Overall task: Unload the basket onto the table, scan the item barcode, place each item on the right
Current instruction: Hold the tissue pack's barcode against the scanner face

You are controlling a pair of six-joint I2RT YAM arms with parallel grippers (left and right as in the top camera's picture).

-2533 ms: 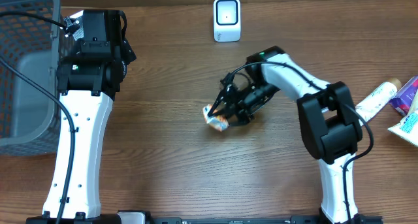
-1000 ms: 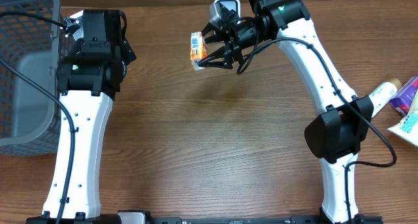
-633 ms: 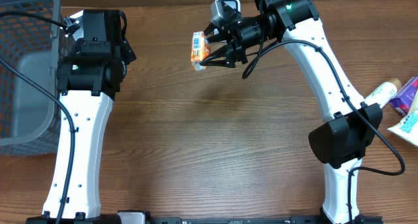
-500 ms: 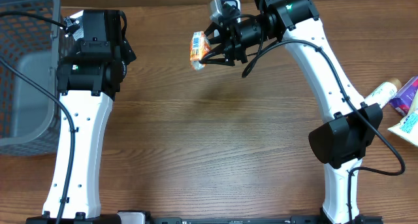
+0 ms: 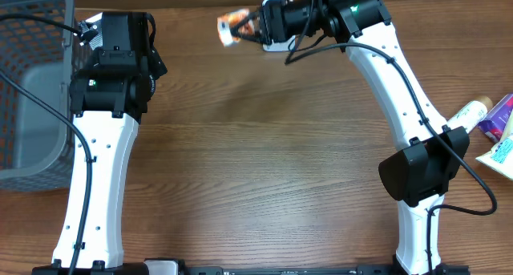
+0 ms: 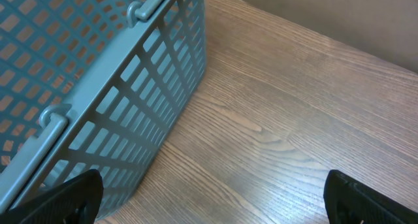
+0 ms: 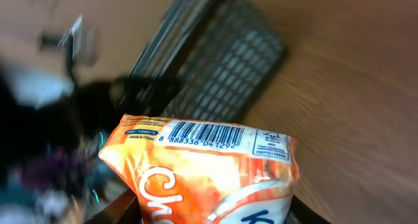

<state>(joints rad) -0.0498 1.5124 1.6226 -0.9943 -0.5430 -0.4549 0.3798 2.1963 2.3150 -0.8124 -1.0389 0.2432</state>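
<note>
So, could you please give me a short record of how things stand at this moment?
Held item: orange packet, gripped by the right pincer, lifted above the far side of the table
Barcode: barcode shows along the packet's upper edge in the right wrist view
Left pincer: left pincer open and empty, beside the basket
Basket: grey mesh, at the left end of the table
Other items: tube and purple packet at the right edge
</note>
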